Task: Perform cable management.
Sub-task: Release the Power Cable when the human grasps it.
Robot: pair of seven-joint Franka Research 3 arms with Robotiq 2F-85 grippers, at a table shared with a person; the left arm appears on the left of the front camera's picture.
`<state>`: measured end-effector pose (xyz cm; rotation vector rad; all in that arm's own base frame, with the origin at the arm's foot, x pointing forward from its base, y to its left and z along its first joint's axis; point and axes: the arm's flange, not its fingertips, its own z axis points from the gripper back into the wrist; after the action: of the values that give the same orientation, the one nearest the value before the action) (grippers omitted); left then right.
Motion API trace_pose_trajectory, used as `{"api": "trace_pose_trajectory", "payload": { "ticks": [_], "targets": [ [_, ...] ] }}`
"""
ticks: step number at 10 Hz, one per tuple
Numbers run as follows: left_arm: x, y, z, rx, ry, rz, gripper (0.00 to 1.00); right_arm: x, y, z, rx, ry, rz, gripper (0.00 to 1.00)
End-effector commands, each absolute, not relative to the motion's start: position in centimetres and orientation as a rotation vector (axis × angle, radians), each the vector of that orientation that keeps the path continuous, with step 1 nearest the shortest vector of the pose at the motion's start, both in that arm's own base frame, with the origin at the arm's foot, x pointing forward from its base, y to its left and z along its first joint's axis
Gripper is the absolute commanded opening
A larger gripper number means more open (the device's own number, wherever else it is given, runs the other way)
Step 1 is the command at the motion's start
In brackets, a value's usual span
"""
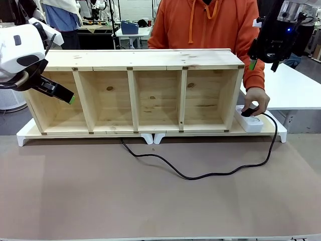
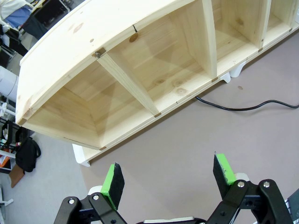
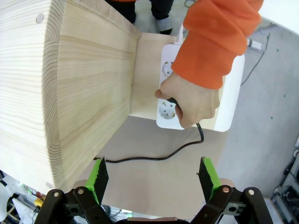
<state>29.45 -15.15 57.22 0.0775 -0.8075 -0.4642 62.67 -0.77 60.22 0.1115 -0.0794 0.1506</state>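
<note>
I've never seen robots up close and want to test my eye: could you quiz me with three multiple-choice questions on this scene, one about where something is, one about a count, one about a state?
1. Where does the thin black power cable lie?
A. inside a compartment
B. on the brown table surface in front of the shelf
C. on top of the shelf

2. How many open compartments does the long pale wooden shelf have?
A. two
B. four
C. six

3. How stands the right gripper?
A. open, holding nothing
B. shut on the plug
C. shut on the shelf

Answers:
1 B: the cable curves over the table from the shelf's foot to the white power strip.
2 B: three upright dividers make four bays.
3 A: its green pads stand wide apart, while the person's hand in an orange sleeve holds the black plug at the strip.
</note>
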Motion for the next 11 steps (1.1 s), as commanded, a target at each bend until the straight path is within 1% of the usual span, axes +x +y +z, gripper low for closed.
{"api": "trace_pose_trajectory", "payload": {
  "ticks": [1,11],
  "targets": [
    [29.31,-15.06,57.27,0.093,-0.802,-0.467,1.00,62.67,-0.77,60.20,0.115,-0.076,0.138,1.00],
    [29.31,-15.06,57.27,0.093,-0.802,-0.467,1.00,62.67,-0.77,60.20,0.115,-0.076,0.138,1.00]
  ]
}}
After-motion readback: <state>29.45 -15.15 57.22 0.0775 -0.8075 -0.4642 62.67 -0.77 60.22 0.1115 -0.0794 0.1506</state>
